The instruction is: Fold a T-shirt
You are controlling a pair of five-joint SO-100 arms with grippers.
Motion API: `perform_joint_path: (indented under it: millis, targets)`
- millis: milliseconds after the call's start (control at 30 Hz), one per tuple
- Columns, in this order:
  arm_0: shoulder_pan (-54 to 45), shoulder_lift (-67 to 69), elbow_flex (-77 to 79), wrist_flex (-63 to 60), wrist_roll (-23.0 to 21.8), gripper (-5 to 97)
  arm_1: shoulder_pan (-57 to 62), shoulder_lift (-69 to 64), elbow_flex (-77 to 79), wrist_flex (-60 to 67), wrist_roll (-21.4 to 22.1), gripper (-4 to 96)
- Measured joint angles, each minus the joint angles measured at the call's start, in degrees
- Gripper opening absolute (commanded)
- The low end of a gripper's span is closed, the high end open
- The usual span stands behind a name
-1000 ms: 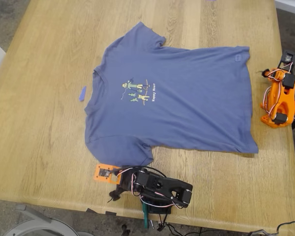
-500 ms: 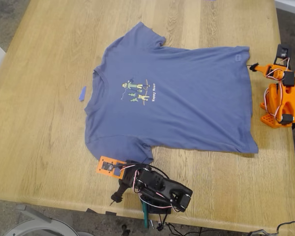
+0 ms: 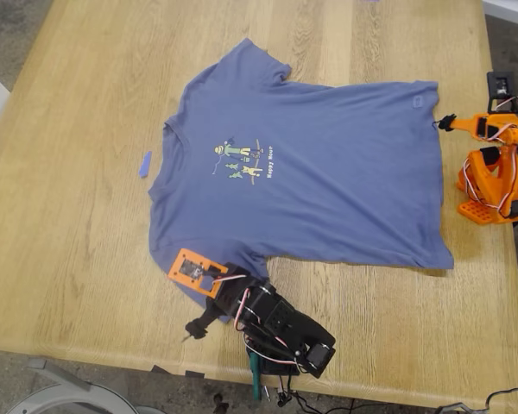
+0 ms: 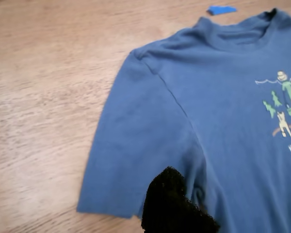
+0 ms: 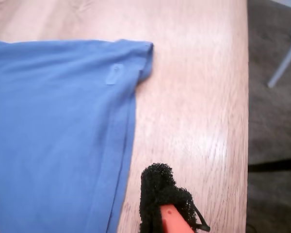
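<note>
The slate-blue T-shirt (image 3: 328, 172) lies flat on the wooden table (image 3: 69, 259), print up, with its collar toward the exterior view's left. My first gripper (image 3: 192, 302) stands open at the near sleeve. Its orange jaw is over the sleeve edge and its black finger is above bare wood. In the first wrist view a black pad (image 4: 169, 204) hovers over that sleeve (image 4: 136, 155). My second gripper (image 3: 447, 121) reaches toward the hem corner at the exterior view's right, open. Its foam pad (image 5: 160, 194) sits over wood just beside the hem (image 5: 126, 145).
A tiny blue scrap (image 3: 145, 163) lies on the wood beside the collar. The second arm's orange base (image 3: 492, 185) stands near the table's edge at the exterior view's right. Cables (image 3: 276, 392) hang off the front edge under the first arm.
My first gripper has moved up from the table's front edge onto the near sleeve. My second gripper has swung down and toward the hem corner.
</note>
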Motion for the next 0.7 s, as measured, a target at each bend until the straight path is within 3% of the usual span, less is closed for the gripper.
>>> perform_joint_path:
  millis: [400,700]
  targets:
    - [10.81,-19.86,-31.2,13.62,0.7,71,-11.07,-23.38,-25.49,0.35,-3.25,40.4]
    - [17.67,-31.73,-41.48,14.77,1.05,73,-30.85,-33.4,-31.03,0.35,-5.8,38.8]
